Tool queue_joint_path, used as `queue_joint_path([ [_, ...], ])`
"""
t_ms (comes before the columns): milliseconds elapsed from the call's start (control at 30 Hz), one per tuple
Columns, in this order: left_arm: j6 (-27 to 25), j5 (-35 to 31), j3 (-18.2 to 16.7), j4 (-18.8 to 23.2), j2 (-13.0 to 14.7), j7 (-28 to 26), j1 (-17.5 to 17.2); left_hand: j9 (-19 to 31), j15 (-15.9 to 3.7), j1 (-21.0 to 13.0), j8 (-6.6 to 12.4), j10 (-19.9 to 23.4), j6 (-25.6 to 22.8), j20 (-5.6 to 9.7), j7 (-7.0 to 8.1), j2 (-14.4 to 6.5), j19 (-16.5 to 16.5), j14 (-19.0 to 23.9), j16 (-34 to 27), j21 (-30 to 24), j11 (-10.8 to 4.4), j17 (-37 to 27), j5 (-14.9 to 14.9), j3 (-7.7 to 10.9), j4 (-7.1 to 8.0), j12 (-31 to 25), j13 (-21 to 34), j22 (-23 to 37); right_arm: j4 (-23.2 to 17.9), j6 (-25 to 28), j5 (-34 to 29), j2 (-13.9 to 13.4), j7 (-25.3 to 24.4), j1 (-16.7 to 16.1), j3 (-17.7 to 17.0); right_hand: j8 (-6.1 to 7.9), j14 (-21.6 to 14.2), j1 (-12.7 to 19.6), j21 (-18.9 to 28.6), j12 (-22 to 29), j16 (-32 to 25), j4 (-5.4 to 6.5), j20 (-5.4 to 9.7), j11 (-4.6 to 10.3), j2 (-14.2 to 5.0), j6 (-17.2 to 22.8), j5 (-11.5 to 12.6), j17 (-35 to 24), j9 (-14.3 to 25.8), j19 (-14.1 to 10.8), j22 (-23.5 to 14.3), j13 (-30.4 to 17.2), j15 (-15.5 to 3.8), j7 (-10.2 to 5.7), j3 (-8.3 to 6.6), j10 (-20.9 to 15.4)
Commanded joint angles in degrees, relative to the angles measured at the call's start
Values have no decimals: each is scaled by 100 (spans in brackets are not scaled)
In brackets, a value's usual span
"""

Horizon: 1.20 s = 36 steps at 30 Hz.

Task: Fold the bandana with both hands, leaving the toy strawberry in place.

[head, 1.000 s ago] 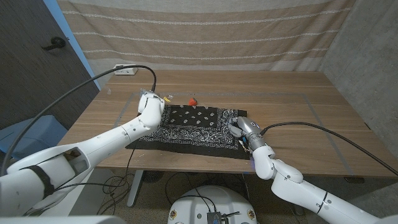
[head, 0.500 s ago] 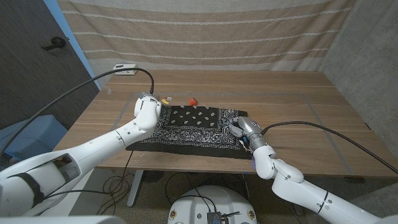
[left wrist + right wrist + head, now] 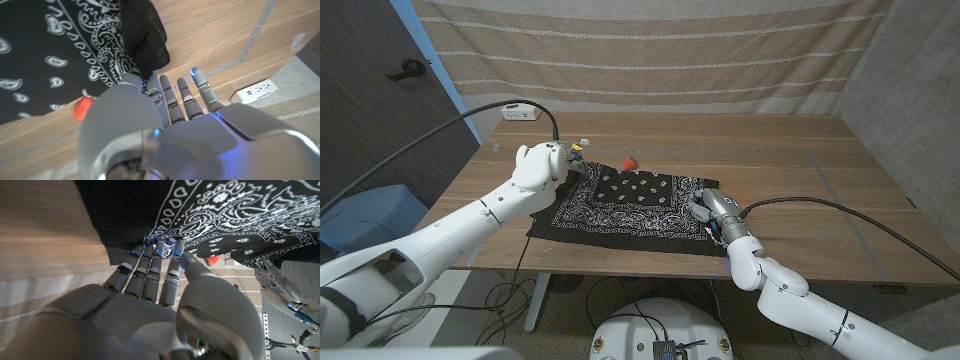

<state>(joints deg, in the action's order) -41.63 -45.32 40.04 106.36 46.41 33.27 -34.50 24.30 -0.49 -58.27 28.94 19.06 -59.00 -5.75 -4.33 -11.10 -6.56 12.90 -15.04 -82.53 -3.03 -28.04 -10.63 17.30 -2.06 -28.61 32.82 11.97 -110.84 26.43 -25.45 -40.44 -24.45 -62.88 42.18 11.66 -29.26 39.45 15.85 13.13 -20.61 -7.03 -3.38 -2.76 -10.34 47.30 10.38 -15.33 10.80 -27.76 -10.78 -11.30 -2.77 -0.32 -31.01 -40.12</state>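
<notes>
The black paisley bandana (image 3: pixel 635 205) lies spread on the wooden table (image 3: pixel 770 150), its left side pulled up off the wood. My left hand (image 3: pixel 540 165) is raised over the table's left part and pinches that lifted corner; the left wrist view has the dark cloth (image 3: pixel 145 40) bunched between thumb and fingers of the hand (image 3: pixel 150 125). My right hand (image 3: pixel 712 208) sits low at the bandana's right edge, where its fingertips (image 3: pixel 175 250) and thumb meet on the hem (image 3: pixel 240 220). The red toy strawberry (image 3: pixel 630 161) stands just beyond the far edge, also seen as strawberry (image 3: pixel 82 109) and strawberry (image 3: pixel 214 259).
A white power strip (image 3: pixel 522 114) lies at the table's far left corner, and a black cable runs from my left wrist back along my left arm. Grey tape lines (image 3: pixel 817 165) mark a rectangle on the wood. A striped curtain hangs behind the table.
My left hand has risen, lifting the bandana's left corner off the table. The right hand has stayed at the right edge.
</notes>
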Motion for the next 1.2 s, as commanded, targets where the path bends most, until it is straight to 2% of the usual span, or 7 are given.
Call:
queue_joint_path([
  [33,1045,2536,-708,296,372,-267,6,218,47,18,184,27,-55,-29,-138,-35,-74,17,16,-86,79,-53,0,175,27,-42,2,12,26,-9,-51,-13,68,-10,60,3,-60,23,32,-19,23,-37,-11,-7,53,31,11,-26,7,-60,-19,-34,-242,1,4,-33],
  [267,1833,3515,-787,250,582,-256,155,450,91,-16,339,18,-20,-45,-212,-16,-96,-31,38,-142,142,-87,6,380,3,-64,-14,-12,99,-60,-59,-9,92,11,83,-2,-66,31,32,-23,26,-50,-15,12,58,29,10,-22,7,-63,-18,-34,-240,0,7,-33],
  [400,2174,3756,-749,244,665,-321,246,631,46,-92,482,47,-56,22,-301,20,-87,-26,43,-175,93,-105,5,548,-79,-83,-50,-37,134,-97,-54,-2,87,16,87,-5,-59,34,32,-26,30,-57,-12,5,62,29,8,-22,7,-63,-18,-34,-244,9,12,-33],
  [467,2343,3886,-737,194,677,-338,291,710,24,-107,532,44,-48,34,-356,29,-82,-38,52,-188,67,-113,13,608,-103,-88,-65,-47,155,-118,-48,-1,93,19,91,-5,-61,35,32,-30,33,-59,-14,54,62,32,8,-19,6,-64,-18,-34,-243,8,12,-25],
  [600,2503,3946,-681,179,678,-482,351,827,-14,-135,593,25,-8,65,-372,34,-73,-70,68,-205,43,-127,28,697,-142,-111,-53,-61,209,-187,-34,-10,132,43,110,-7,-62,35,31,-35,39,-67,-16,20,73,33,7,-14,6,-64,-17,-34,-243,7,16,-20],
  [933,3007,4449,-623,-199,494,-506,547,1047,-19,-91,738,87,-15,94,-354,68,-65,-52,68,-231,18,-155,52,801,-160,-168,-77,-82,272,-283,1,-64,217,61,104,-12,-48,40,30,-38,56,-83,-18,48,83,36,5,-5,6,-64,-17,-34,-243,2,24,-29],
  [1200,3619,4888,-472,-729,144,-276,846,1105,-12,-39,768,78,6,91,-339,81,-62,-36,68,-246,35,-170,60,844,-158,-181,-97,-89,303,-359,51,-113,235,37,62,-11,-48,59,29,-38,72,-108,-19,32,93,46,5,11,5,-63,-16,-34,-261,3,17,-38],
])
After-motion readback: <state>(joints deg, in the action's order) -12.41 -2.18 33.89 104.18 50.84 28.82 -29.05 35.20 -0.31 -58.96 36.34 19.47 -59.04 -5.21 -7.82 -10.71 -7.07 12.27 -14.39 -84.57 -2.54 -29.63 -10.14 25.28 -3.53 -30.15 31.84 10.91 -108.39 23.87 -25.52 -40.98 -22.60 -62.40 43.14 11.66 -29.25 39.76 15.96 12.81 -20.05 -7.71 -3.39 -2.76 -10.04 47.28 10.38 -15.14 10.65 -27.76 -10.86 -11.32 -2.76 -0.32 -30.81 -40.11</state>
